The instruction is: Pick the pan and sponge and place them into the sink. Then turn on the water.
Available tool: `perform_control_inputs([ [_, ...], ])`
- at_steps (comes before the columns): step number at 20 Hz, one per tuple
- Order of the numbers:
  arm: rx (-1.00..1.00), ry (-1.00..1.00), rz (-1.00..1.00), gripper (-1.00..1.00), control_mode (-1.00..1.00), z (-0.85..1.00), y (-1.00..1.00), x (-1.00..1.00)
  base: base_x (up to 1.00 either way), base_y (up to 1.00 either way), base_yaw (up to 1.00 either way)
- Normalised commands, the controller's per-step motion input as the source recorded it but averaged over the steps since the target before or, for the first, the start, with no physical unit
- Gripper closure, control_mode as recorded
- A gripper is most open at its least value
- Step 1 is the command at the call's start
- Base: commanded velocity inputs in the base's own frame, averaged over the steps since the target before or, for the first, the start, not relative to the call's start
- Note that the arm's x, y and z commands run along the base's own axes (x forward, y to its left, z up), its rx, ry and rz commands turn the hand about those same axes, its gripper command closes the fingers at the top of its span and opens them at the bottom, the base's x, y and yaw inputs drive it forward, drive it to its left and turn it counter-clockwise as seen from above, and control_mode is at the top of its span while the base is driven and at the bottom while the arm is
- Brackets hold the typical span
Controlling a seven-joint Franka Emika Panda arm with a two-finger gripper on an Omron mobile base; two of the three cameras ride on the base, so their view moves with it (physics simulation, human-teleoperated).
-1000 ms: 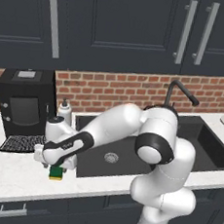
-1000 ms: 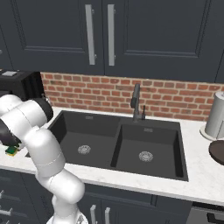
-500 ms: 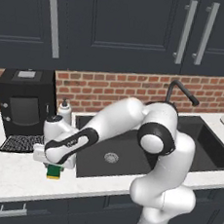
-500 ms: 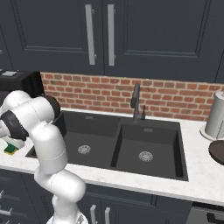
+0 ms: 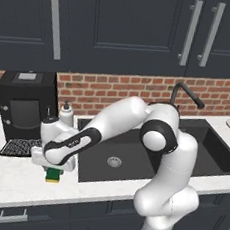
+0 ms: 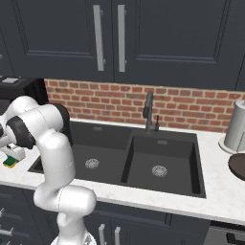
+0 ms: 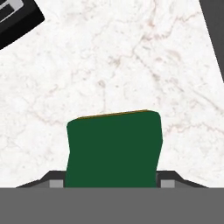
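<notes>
The two-finger gripper is clamped on the small rectangular green-topped, yellow-bottomed sponge. The sponge sits on the white marble counter, at nine o'clock from the matte black double-basin sink.

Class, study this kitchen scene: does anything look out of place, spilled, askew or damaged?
Nothing stands out. The sponge sits flat on the marble counter left of the sink, between the fingers of the tool. The sink basins look dry, no water runs from the faucet, and nothing is spilled or tipped over.
</notes>
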Motion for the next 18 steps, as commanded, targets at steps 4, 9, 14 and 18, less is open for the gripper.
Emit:
perform_control_inputs([
  [4, 0.0, 0.0, 0.0, 1.0, -1.0, 0.0, 0.0, 0.0, 0.0, 0.0, 0.0],
  [9, 0.0, 0.0, 0.0, 1.0, -1.0, 0.0, 0.0, -0.01, 0.0, 0.0, 0.0],
  [14, 0.0, 0.0, 0.01, 1.0, -1.0, 0.09, -0.05, -0.09, 0.0, 0.0, 0.0],
  [18, 0.0, 0.0, 0.02, 1.0, -1.0, 0.25, -0.33, -0.29, 0.0, 0.0, 0.0],
])
